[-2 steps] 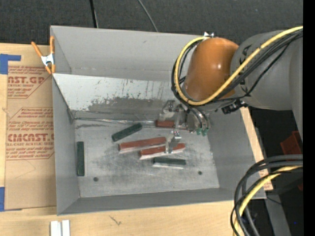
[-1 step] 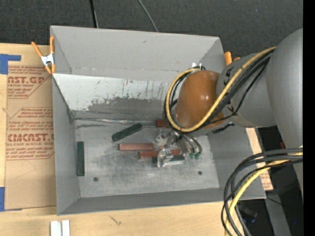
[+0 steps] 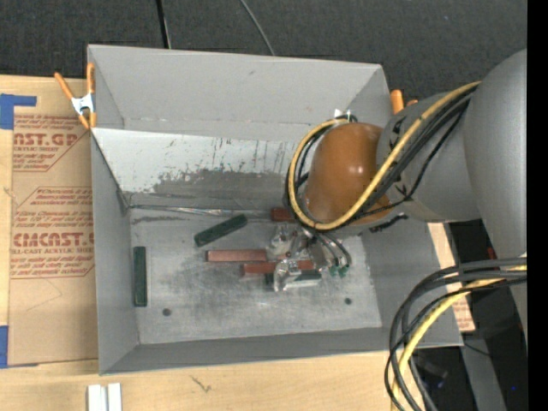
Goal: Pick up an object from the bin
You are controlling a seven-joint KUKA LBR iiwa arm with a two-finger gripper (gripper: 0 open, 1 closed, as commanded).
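Jaws at rt end, lower brown bar [image 3: 257,270].

Even, fairly bright light fills the bin [image 3: 231,84], with soft shadow beneath the arm [image 3: 488,144].

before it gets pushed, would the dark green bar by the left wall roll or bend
The dark green bar looks straight and flat-sided: probably stiff, likelier to slide than roll. Lying flat on the bin floor, it may be hard to pinch.
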